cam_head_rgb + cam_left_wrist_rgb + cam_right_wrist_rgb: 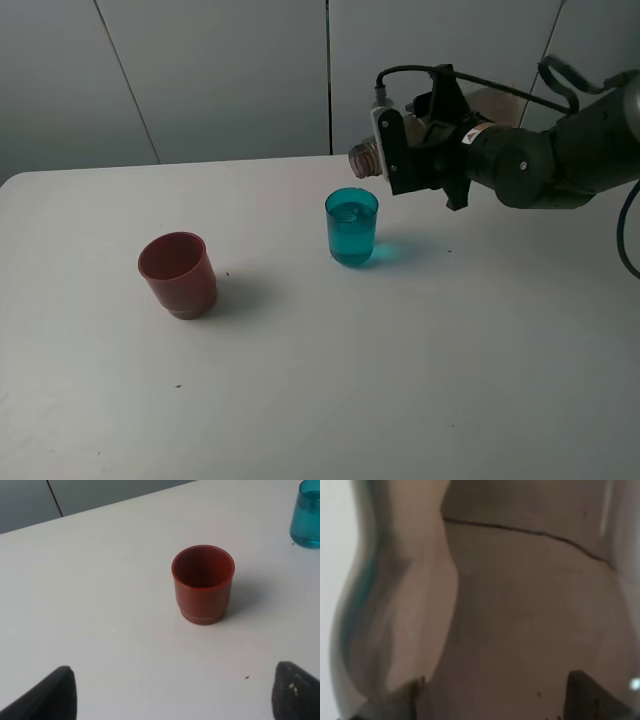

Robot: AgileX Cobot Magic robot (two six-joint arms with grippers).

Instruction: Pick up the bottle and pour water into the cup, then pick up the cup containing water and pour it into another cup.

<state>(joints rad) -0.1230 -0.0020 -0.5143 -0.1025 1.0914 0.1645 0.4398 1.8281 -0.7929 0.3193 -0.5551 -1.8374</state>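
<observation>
Right gripper (412,150) pinches the bottle (362,160), tipped sideways in the air by the tabletop's (400,380) far edge, neck above the teal cup (351,228) holding water (350,214), red cup (178,274) nearer the left edge, left gripper (175,694) fingers spread, empty.

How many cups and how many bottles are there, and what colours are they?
Cups: 2 (red cup, teal cup)
Bottles: 1 (grey-brown bottle)
Total: 3
</observation>
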